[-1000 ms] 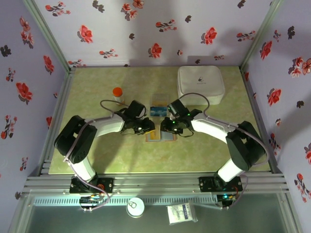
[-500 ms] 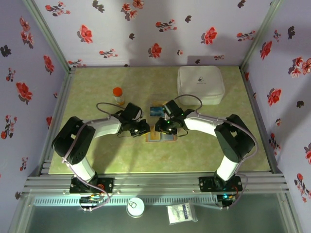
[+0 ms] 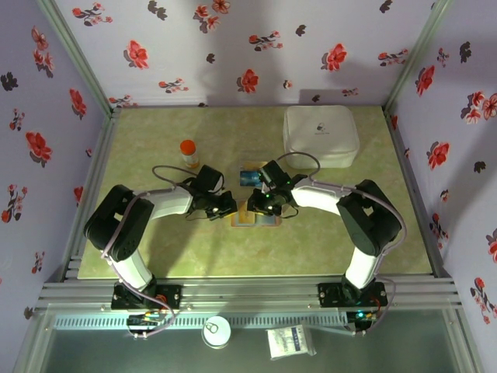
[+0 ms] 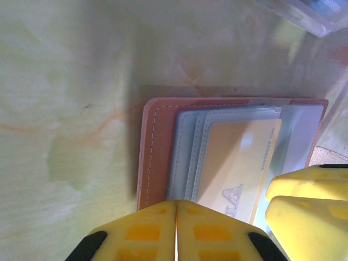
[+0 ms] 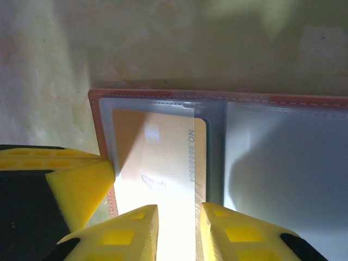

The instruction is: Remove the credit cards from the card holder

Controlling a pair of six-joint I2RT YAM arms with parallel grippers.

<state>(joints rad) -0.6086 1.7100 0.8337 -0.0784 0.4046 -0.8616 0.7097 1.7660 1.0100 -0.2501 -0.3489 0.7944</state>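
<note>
from above, the card holder (image 3: 250, 221) lies half hidden under both wrists on the tabletop (image 3: 194, 249), while the wrist views show it open just ahead of the left pincer (image 4: 176, 205), pressed together at its rim, and the right pincer (image 5: 176, 217), narrowly spread over a yellow credit card (image 5: 157, 147) whose near end is cut off.

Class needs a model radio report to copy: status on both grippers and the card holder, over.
Left gripper shut at rim of card holder. Right gripper slightly open over yellow card, card in its sleeve. Grippers crowd each other.
</note>
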